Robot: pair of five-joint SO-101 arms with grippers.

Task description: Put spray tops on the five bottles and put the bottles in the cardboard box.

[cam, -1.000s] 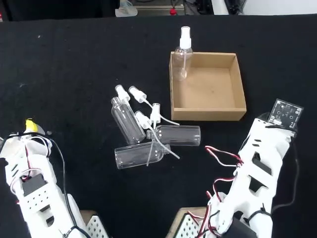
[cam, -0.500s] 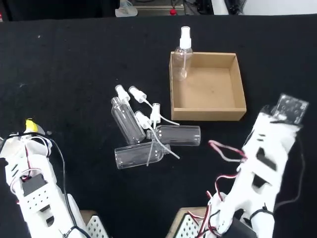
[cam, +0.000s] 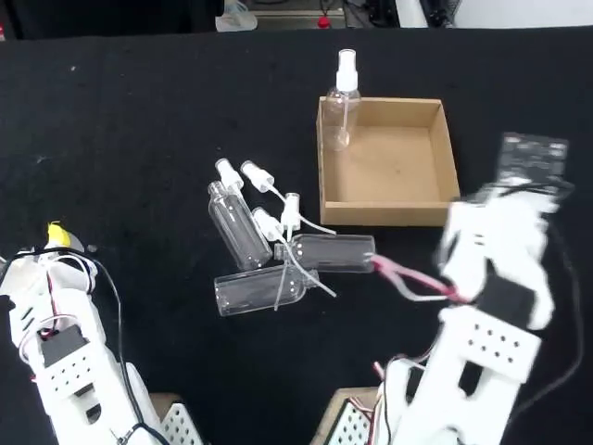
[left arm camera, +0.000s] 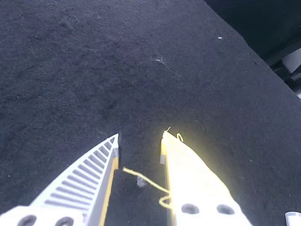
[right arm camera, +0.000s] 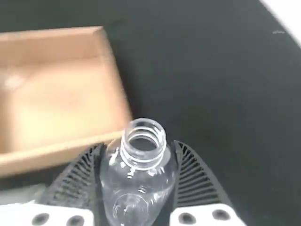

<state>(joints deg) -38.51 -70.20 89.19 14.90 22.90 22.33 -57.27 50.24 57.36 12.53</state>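
Right gripper (right arm camera: pixel 138 146) clasps a capless bottle (right arm camera: pixel 141 176) (threads bare); left gripper (left arm camera: pixel 139 136) slightly parted.

bottle (cam: pixel 341 111) in cardboard box (cam: pixel 389 215) corner, room beside

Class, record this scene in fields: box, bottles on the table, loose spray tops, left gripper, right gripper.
Box: open brown cardboard box, one capped clear bottle upright in a corner
Table bottles: three clear uncapped bottles lying on black cloth
Spray tops: four, white, loose beside them
Left gripper: open, empty
Right gripper: shut on an uncapped clear bottle
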